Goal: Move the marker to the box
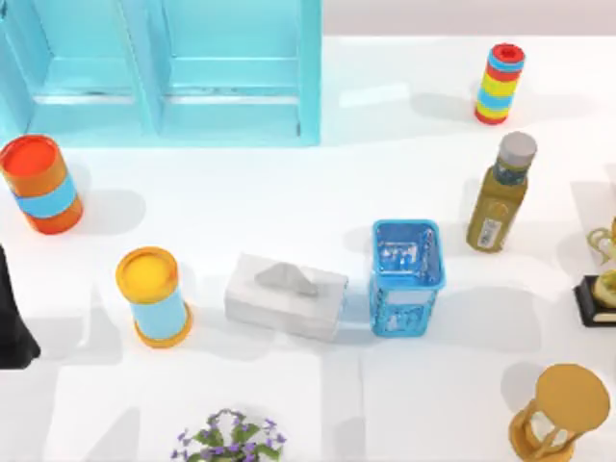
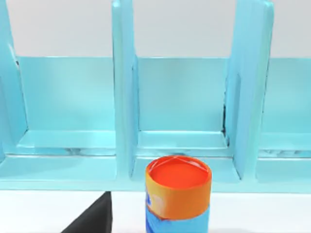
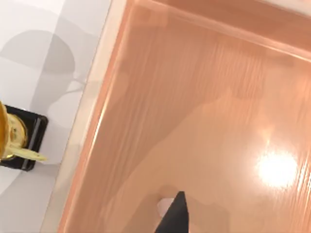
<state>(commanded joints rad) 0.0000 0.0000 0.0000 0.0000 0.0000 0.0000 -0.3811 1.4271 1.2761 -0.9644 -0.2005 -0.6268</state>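
Note:
Below my right gripper lies the box, a wide, shallow tray of pale peach wood just past the table's right edge. One dark finger reaches into the view, and a short white-grey stub of the marker pokes out right beside it. The gripper is shut on the marker, whose black cap is hidden. A soft shadow falls on the box floor under them. My left gripper is parked at the table's left edge, near the red can.
A gold trophy stands on a black base by the box's rim. On the table are a blue basket, tissue box, yellow can, olive bottle, striped stack, hourglass, flowers and a cyan shelf.

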